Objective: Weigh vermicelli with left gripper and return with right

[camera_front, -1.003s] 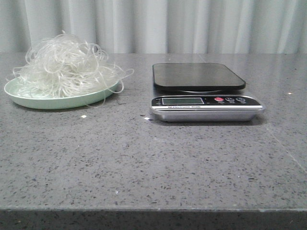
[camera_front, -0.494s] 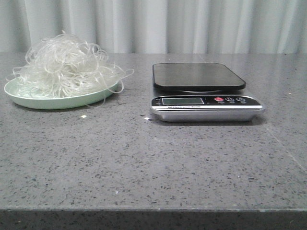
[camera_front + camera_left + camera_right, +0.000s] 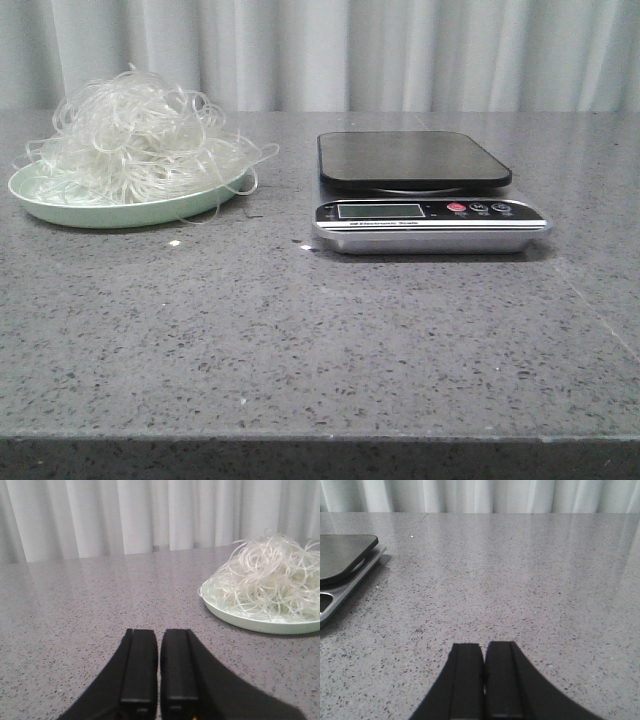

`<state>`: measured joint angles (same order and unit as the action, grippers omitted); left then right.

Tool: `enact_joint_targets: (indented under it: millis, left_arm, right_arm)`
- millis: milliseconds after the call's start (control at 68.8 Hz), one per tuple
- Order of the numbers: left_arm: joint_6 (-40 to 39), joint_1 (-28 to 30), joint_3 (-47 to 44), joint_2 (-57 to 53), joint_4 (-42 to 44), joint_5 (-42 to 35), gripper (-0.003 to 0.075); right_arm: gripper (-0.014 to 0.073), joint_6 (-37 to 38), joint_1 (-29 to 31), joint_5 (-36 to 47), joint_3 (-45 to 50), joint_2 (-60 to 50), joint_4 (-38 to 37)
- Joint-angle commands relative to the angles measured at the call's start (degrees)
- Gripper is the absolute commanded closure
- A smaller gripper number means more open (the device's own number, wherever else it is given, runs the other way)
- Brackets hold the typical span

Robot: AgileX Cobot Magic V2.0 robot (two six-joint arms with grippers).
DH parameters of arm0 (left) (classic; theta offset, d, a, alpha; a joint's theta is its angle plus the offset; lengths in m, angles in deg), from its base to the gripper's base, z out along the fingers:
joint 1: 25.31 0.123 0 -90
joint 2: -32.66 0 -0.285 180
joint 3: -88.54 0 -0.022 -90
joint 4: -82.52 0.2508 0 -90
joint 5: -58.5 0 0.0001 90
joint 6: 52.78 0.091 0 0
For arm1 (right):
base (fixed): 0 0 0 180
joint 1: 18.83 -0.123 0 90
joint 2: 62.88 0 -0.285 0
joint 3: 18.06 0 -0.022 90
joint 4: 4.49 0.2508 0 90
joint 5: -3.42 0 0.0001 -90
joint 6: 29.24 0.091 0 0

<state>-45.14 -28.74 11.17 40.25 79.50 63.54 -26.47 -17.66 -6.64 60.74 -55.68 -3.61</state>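
The vermicelli [image 3: 135, 135] is a puffy heap of thin whitish curly strands on a pale green plate [image 3: 120, 212] at the table's back left; it also shows in the left wrist view [image 3: 270, 577]. The kitchen scale [image 3: 425, 190] with a black weighing top stands at the middle right, nothing on it; its edge shows in the right wrist view [image 3: 342, 565]. My left gripper [image 3: 160, 632] is shut and empty, low over the table, apart from the plate [image 3: 265, 625]. My right gripper [image 3: 484, 646] is shut and empty, to the right of the scale. Neither gripper shows in the front view.
The grey speckled table [image 3: 300, 340] ends at a front edge near the camera. A pale curtain [image 3: 400, 50] hangs behind it. A few small white crumbs [image 3: 174, 243] lie in front of the plate.
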Motion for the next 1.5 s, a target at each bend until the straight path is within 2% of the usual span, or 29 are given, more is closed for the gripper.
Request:
enact_joint_targets:
  millis: [0,175,393,465,625,800,931,1003,1091,1105,1120,1163,1178,1193,1207,1222,1280,1367,1483]
  left_arm:
    - [-0.53,-0.34,-0.42,-1.15,-0.51,-4.57,0.0577]
    - [-0.53,-0.34,-0.42,-1.15,-0.51,-6.96,0.0577]
    - [-0.53,-0.34,0.03,-1.15,-0.51,-24.34,0.0577]
    - [-0.53,-0.34,2.79,-0.99,-0.51,-25.95,0.0577]
    - [-0.53,-0.34,16.92,2.69,-0.36,-17.81,0.0577]
    - [-0.53,-0.34,33.03,12.36,-0.01,-8.68,0.0577]
    - [-0.53,-0.34,45.41,21.81,-0.14,3.10,0.0562]
    - [-0.53,-0.34,49.11,26.60,-0.14,7.63,0.0542]
    - [-0.53,-0.34,52.88,32.95,-0.14,11.96,0.0465]
    - [-0.53,-0.34,53.59,35.03,-0.14,12.71,0.0431]
    - [-0.53,-0.34,53.59,35.03,-0.14,12.71,0.0431]
    - [-0.53,-0.34,54.57,39.38,-0.37,13.50,0.0357]
    - [-0.53,-0.34,54.57,39.38,-0.37,13.50,0.0357]
    - [-0.53,-0.34,54.91,41.19,-0.50,13.51,0.0309]
    - [-0.53,-0.34,54.91,41.19,-0.50,13.51,0.0309]
    - [-0.53,-0.34,55.17,42.96,-1.07,13.51,0.0273]
    - [-0.53,-0.34,55.83,46.40,-2.36,13.61,0.0213]
    - [-0.13,-0.34,57.27,51.17,-5.23,15.64,0.0165]
    - [4.07,-0.34,60.40,57.96,-10.91,21.77,0.0158]
  right_arm:
    - [0.0442,-0.34,0.40,4.61,-0.46,-0.90,0.08]
    - [0.0442,-0.34,0.40,4.67,-0.46,-0.90,0.08]
    - [0.0442,-0.34,0.40,4.67,-0.46,-0.90,0.08]
    - [0.0442,-0.34,0.40,4.67,-0.46,-0.90,0.08]
    - [0.0442,-0.34,0.40,4.75,-0.46,-0.90,0.08]
    - [0.0442,-0.34,0.40,5.15,-0.46,-0.90,0.08]
    - [0.0442,-0.34,0.40,5.15,-0.46,-0.90,0.08]
    - [0.0442,-0.34,0.40,5.15,-0.46,-0.90,0.08]
    - [0.0442,-0.34,0.40,5.15,-0.46,-0.90,0.08]
    - [0.0442,-0.34,0.40,5.15,-0.46,-0.90,0.08]
    - [0.0442,-0.34,0.40,5.15,-0.46,-0.90,0.08]
    - [0.0442,-0.34,0.40,5.15,-0.46,-0.90,0.08]
    - [0.0442,-0.34,0.40,5.15,-0.46,-0.90,0.08]
    - [0.0442,-0.34,0.40,5.15,-0.46,-0.90,0.08]
    - [0.0442,-0.34,0.40,5.15,-0.46,-0.90,0.08]
    - [0.0442,-0.34,0.40,5.15,-0.46,-0.90,0.08]
    - [0.0442,-0.34,0.40,5.15,-0.46,-0.90,0.08]
    - [0.0442,-0.34,0.40,5.15,-0.46,-0.90,0.08]
    - [0.0442,-0.34,0.40,5.15,-0.46,-0.90,0.08]
